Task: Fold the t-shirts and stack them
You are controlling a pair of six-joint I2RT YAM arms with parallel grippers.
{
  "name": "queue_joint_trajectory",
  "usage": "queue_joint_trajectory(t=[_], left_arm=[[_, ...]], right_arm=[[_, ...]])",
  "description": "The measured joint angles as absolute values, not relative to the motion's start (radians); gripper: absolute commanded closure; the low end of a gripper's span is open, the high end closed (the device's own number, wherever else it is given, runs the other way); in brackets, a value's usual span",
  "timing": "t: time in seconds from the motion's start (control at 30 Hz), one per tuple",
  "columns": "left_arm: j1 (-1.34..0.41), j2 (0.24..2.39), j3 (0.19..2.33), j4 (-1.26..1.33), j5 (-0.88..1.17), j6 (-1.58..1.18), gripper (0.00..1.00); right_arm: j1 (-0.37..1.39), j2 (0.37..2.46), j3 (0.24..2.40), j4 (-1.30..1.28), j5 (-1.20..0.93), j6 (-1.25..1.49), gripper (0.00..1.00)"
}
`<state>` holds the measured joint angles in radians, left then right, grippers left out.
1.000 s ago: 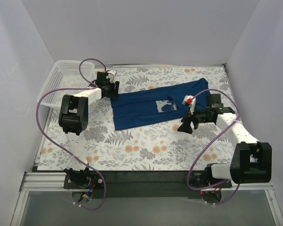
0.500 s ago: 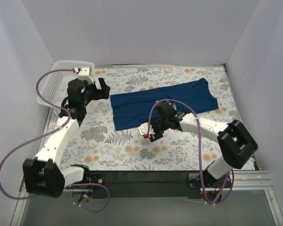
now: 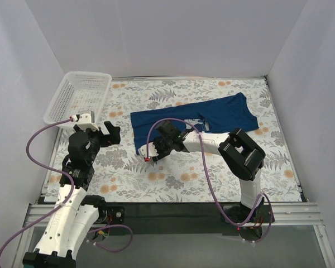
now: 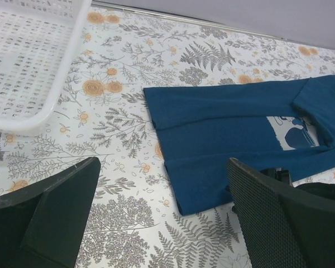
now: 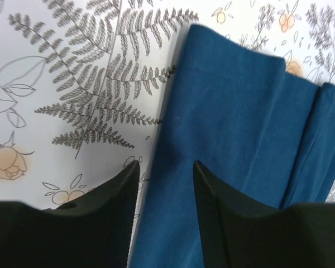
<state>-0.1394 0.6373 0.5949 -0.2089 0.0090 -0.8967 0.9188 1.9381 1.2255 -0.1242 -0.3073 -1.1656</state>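
A dark navy t-shirt lies folded into a long band across the middle of the floral table. Its pale blue and white graphic faces up. My right gripper is open and low at the band's near-left end. In the right wrist view one finger is over the tablecloth and the other over the blue cloth, straddling the edge. My left gripper is wide open and empty, raised left of the shirt; its midpoint is above bare tablecloth.
A white lattice basket stands at the far left corner and shows empty in the left wrist view. White walls enclose the table on three sides. Purple cables loop off both arms.
The right gripper has swept left along the shirt's near edge to its left end. The left arm has pulled back from the shirt's far-left corner toward the near left.
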Motion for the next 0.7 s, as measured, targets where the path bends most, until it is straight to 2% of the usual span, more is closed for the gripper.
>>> queue_joint_trajectory(t=[0.27, 0.5, 0.7], left_arm=[[-0.139, 0.62, 0.594, -0.218, -0.013, -0.898, 0.12], [-0.139, 0.575, 0.58, -0.218, -0.035, -0.897, 0.12], [-0.139, 0.57, 0.58, -0.218, -0.041, -0.898, 0.12]], right_arm=[[0.919, 1.99, 1.269, -0.098, -0.261, -1.136, 0.68], [0.919, 2.011, 1.287, -0.101, -0.246, -1.129, 0.94], [0.92, 1.979, 1.244, -0.105, -0.276, -1.15, 0.99]])
